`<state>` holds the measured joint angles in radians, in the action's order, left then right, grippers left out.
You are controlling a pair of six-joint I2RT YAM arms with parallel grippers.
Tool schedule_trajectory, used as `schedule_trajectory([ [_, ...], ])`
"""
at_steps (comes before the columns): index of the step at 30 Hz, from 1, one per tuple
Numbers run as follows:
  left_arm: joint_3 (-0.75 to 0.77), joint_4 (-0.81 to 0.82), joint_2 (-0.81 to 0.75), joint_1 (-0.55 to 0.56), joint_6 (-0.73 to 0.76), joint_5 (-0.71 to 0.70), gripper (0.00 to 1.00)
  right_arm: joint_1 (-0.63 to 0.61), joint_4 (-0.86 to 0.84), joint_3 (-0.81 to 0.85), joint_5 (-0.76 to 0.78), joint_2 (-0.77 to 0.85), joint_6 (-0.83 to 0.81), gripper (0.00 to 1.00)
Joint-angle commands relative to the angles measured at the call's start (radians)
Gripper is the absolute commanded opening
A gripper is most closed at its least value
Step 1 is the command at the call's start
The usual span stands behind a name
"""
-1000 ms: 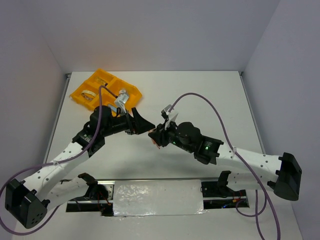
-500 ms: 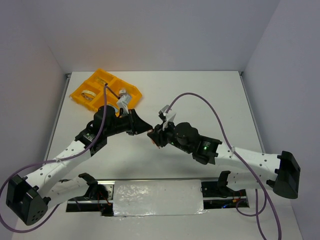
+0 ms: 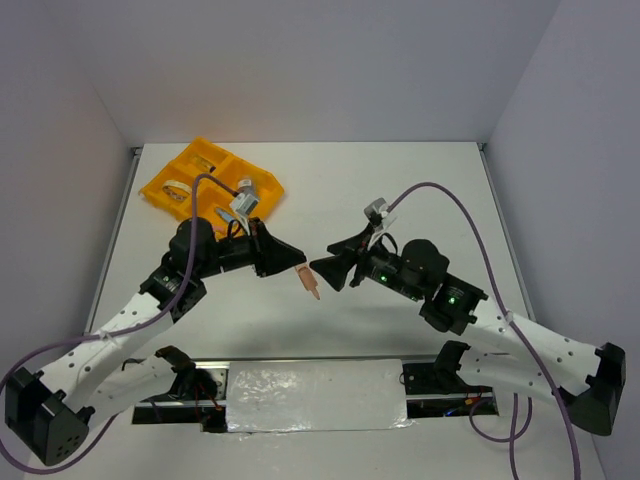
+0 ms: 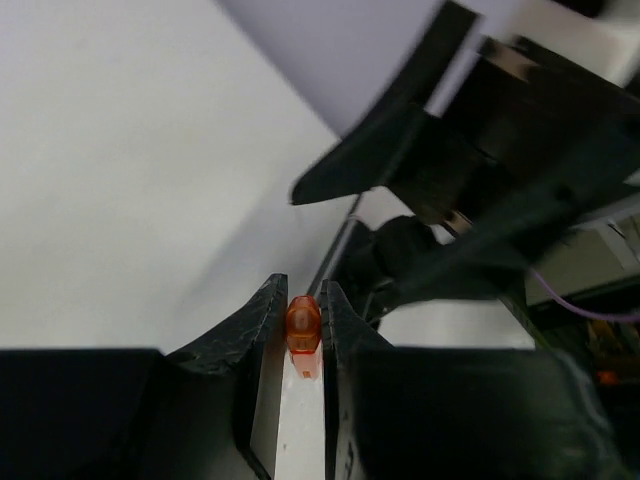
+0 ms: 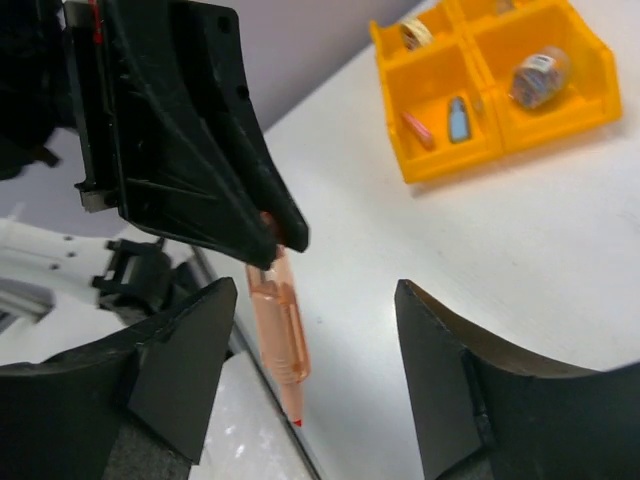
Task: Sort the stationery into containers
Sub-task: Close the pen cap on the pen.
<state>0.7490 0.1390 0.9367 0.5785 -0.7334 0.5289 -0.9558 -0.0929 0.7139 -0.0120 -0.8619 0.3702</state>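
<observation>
L claw (image 4: 303, 300): clamped on top end of orange piece (image 5: 280, 330); piece tilted, tip down, mid-table.
R claw (image 5: 315, 295): fingers apart, just beside piece, not touching.
Tray (image 5: 450, 165): far-left of table.
Tray contents: pink piece (image 5: 418, 128) + blue piece (image 5: 457, 118) share one compartment; tube (image 5: 535, 75) in next; tape ring (image 5: 415, 33) behind.

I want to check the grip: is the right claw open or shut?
Open. The right claw has its fingers wide apart, and the orange piece is pinched only by the left claw.
</observation>
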Motion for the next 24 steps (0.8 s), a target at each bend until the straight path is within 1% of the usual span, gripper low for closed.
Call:
schedule_trajectory([
  [1,-0.057,0.305,-0.076,0.003,0.017,0.204,0.0,0.04,0.002,0.01,-0.216,0.052,0.064,0.71],
  [4,-0.086,0.404,-0.098,0.003,-0.014,0.27,0.0,0.042,0.03,0.032,-0.287,0.049,0.053,0.66],
  [5,-0.088,0.427,-0.099,0.003,-0.021,0.279,0.0,0.045,0.032,0.044,-0.307,0.041,0.053,0.62],
  [6,-0.088,0.43,-0.099,0.003,-0.021,0.283,0.0,0.043,0.028,0.047,-0.353,0.038,0.058,0.59],
  [8,-0.082,0.427,-0.096,0.003,-0.014,0.283,0.0,0.042,0.003,0.047,-0.397,0.031,0.061,0.54],
  [12,-0.071,0.415,-0.085,0.003,-0.009,0.272,0.0,0.043,-0.054,0.012,-0.473,0.041,0.072,0.52],
  [16,-0.069,0.438,-0.069,0.003,-0.026,0.275,0.0,0.043,-0.093,-0.008,-0.508,0.038,0.076,0.5],
  [18,-0.068,0.448,-0.058,0.003,-0.035,0.276,0.0,0.042,-0.106,-0.013,-0.51,0.026,0.075,0.47],
  [19,-0.068,0.468,-0.053,0.003,-0.049,0.276,0.0,0.043,-0.114,-0.017,-0.506,0.021,0.076,0.43],
  [21,-0.069,0.484,-0.045,0.003,-0.061,0.276,0.0,0.042,-0.131,-0.019,-0.502,0.012,0.069,0.39],
  [22,-0.071,0.494,-0.042,0.001,-0.07,0.273,0.0,0.042,-0.134,-0.016,-0.499,0.008,0.065,0.35],
  [24,-0.073,0.502,-0.039,0.003,-0.077,0.27,0.0,0.042,-0.133,-0.011,-0.493,0.004,0.058,0.34],
])
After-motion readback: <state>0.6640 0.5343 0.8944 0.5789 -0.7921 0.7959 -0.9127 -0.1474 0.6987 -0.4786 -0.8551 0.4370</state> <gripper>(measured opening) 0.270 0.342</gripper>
